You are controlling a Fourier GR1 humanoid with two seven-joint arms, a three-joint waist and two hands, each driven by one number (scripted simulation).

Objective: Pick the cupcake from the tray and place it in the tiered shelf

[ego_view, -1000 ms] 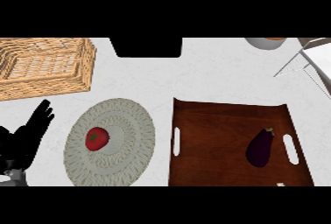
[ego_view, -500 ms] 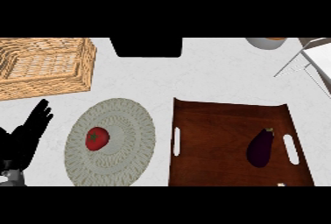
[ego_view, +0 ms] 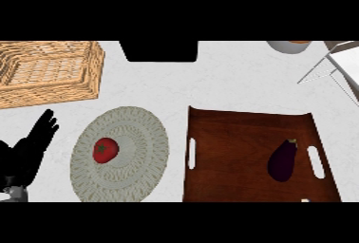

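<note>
White bench, head view only. Wicker basket top-left, black box top centre, grey bowl top-right w/ wire shelf just beside it at right edge, partly cut off. Brown tray lower right holds an eggplant near its right handle slot. Grey placemat left of tray, not touching, tomato on it. Left hand at lower-left edge, resting, fingers straight, holding nothing.
</note>
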